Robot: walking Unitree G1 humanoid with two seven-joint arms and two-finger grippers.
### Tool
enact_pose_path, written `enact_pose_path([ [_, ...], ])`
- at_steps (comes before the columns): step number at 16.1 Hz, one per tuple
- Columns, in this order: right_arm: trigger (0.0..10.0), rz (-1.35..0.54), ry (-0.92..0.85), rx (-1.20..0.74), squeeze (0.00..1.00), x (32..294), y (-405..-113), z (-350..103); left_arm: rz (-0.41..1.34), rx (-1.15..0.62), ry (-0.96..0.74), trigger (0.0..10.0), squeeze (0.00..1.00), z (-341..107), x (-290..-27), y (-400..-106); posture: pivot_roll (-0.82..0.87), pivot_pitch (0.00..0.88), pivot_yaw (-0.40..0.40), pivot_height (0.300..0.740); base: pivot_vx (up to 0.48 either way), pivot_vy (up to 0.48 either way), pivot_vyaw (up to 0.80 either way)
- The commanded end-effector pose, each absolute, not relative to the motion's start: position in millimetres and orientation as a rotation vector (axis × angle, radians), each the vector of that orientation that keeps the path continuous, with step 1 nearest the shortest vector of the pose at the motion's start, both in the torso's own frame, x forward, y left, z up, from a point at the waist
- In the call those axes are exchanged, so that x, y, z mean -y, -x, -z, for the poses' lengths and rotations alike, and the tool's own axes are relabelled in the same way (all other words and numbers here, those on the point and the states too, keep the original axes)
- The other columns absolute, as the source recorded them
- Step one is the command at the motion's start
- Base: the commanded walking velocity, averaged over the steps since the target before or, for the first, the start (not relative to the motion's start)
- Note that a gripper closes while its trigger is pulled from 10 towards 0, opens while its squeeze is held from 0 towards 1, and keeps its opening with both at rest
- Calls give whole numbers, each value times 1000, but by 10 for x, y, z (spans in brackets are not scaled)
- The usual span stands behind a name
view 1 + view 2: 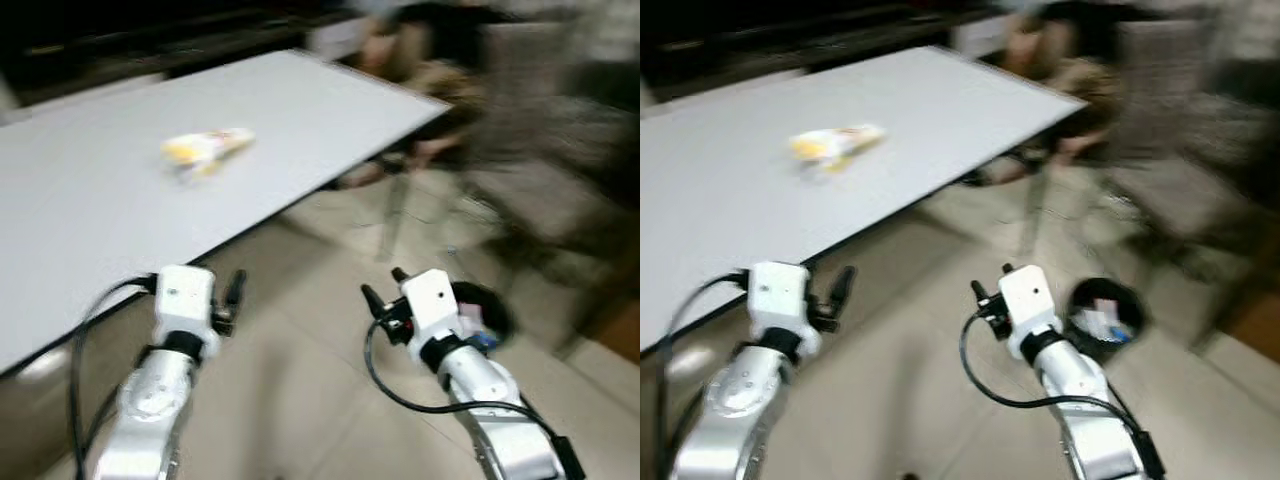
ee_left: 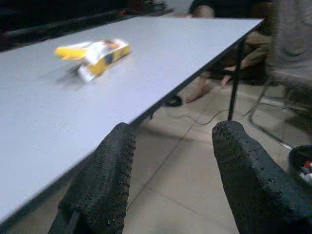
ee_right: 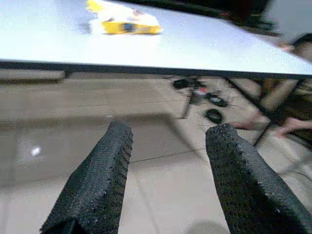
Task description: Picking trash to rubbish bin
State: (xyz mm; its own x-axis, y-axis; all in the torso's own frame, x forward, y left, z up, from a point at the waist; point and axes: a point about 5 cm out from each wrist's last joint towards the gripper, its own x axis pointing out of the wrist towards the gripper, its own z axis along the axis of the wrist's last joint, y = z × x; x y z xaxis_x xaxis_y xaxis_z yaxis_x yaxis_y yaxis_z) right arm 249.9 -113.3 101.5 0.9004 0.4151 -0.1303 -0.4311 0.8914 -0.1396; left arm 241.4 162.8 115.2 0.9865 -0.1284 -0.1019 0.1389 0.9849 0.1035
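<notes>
No writing can be read anywhere; the yellow wrapper [image 2: 95, 54] on the white table [image 2: 161, 53] carries printing, but it is too blurred to make out.

white table [image 1: 90, 210], beige tiled floor [image 1: 300, 400]

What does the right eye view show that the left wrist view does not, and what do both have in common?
Right eye view alone: both silver arms, the left gripper and right gripper held above the floor beside the table, and the whole black rubbish bin with trash inside.
Left wrist view alone: the left fingers up close, spread open.
Shared: the yellow-and-white wrapper lying on the white table, and a seated person's legs beyond the table.
</notes>
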Motion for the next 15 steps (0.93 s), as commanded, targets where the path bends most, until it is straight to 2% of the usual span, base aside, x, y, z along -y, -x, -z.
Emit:
enact_pose_path([
  [1,10000,-435,171,-93,0,1131,-2510,-1024,140,-77,-128,10000,0,-1205,-1631,-2433,-6,0,-27,740,0,0,800],
  [2,10000,-423,167,-89,0,1141,-2513,-1029,145,-76,-128,10000,0,-1210,-1622,-2434,-8,0,-25,740,0,0,600],
  [15,10000,-382,157,-69,0,1189,-2542,-1063,161,-65,-145,10000,0,-1239,-1594,-2481,-13,0,-21,740,0,0,0],
])
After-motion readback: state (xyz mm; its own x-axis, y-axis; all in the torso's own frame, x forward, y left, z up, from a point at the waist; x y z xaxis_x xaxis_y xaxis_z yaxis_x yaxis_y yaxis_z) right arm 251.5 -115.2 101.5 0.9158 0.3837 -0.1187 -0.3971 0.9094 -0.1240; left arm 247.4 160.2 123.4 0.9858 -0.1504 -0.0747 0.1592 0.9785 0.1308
